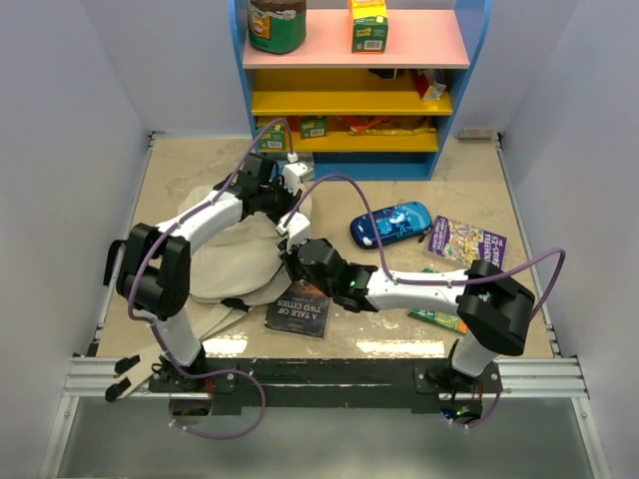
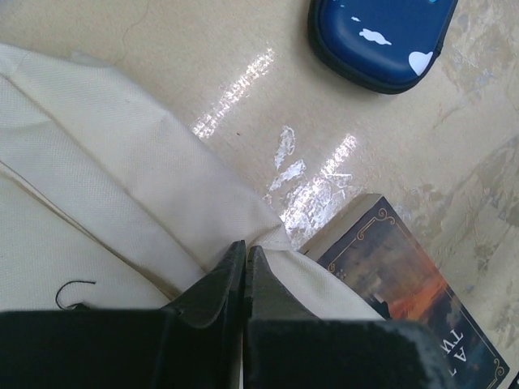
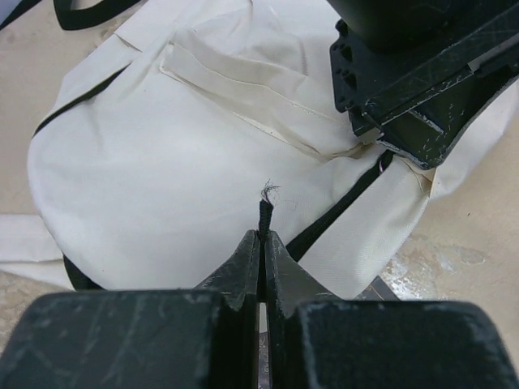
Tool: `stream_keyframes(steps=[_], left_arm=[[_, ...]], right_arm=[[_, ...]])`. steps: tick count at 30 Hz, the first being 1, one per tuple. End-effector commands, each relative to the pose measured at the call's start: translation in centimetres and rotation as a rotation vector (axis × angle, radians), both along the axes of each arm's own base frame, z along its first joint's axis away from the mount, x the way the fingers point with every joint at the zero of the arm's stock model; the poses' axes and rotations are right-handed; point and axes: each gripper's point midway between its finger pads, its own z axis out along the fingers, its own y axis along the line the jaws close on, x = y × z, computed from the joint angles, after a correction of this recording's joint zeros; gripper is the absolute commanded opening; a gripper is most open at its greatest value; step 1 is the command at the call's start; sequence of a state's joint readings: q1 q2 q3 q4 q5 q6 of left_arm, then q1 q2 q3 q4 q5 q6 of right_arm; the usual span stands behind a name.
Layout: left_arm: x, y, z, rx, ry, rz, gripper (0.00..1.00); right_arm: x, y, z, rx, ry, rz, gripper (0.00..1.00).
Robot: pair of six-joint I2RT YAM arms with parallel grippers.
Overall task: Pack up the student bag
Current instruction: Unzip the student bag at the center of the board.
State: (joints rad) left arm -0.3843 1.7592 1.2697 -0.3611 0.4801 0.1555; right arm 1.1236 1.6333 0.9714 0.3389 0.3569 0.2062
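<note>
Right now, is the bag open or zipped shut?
Shut, it seems: the student bag lies flat, no lining showing; right gripper pinches a black cord, left gripper pinches its canvas.

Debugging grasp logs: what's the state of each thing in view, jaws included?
student bag: lying flat, no opening showing
left gripper: jaws shut on student bag
right gripper: jaws shut on black cord
pencil case: closed, lying flat
Tale of Two Cities book: closed, flat
</note>
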Motion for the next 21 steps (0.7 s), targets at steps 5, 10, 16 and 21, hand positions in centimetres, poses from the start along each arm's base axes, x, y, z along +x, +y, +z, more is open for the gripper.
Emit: stream_keyframes(steps=[5,10,16,21], left_arm=[[4.4,-0.7,1.6,0.008,-0.099,0.096,0.0],[5.9,0.1,1.8,0.037,-0.12,0.172,0.0],[6.5,0.2,2.0,0.038,-0.122,0.198,0.0],[7.2,0.1,2.5,0.039,-0.137,0.211,0.0]], right_arm=[[-2.6,1.0,5.5,0.099,-0.102,0.098,0.0],[-5.4,1.3,5.6,0.104,-0.101,0.153,0.0],[-9.4,2.3,4.4,0.091,-0.061,0.223,0.0],[-11.8,2.6,3.9,0.095,-0.035,0.247,0.0]])
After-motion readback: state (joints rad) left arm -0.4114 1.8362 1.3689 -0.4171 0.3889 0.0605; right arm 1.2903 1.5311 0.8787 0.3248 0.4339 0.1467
